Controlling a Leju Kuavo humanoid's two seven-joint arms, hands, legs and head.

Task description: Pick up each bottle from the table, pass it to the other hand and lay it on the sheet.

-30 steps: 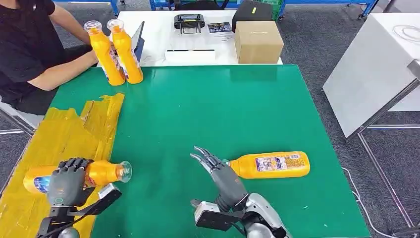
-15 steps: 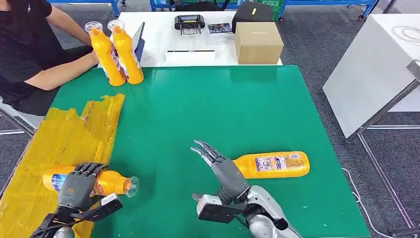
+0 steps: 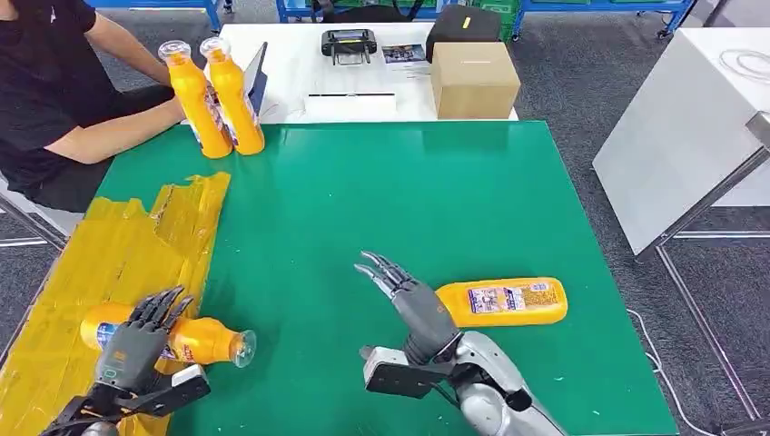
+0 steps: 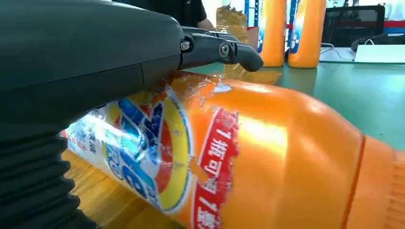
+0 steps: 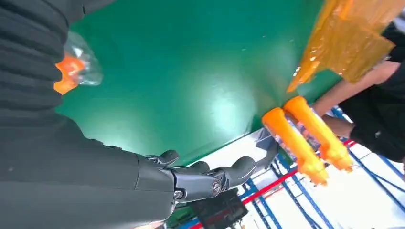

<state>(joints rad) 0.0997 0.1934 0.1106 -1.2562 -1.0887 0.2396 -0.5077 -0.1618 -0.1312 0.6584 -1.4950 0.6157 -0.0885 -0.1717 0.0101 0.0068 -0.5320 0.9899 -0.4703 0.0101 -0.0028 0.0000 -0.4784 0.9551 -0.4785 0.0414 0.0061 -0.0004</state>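
Note:
An orange bottle (image 3: 195,340) (image 4: 267,152) lies on its side at the near edge of the yellow sheet (image 3: 118,245), its clear cap end out over the green table (image 3: 381,191). My left hand (image 3: 136,341) rests over its label end with the fingers (image 4: 224,47) stretched out, not wrapped around it. A second orange bottle (image 3: 504,302) lies on the table at the near right. Just left of its cap end, my right hand (image 3: 404,295) (image 5: 191,181) is open with spread fingers, holding nothing.
At the far left corner a person in black sits beside two upright orange bottles (image 3: 218,91) (image 5: 305,138). Behind the green table stands a white table with a cardboard box (image 3: 474,77) and a black device (image 3: 347,41). A white table (image 3: 690,118) stands at the right.
My left hand shifted the bottle slightly right and nearer on the sheet, then uncurled its fingers from it. My right hand edged a little up and right, still open.

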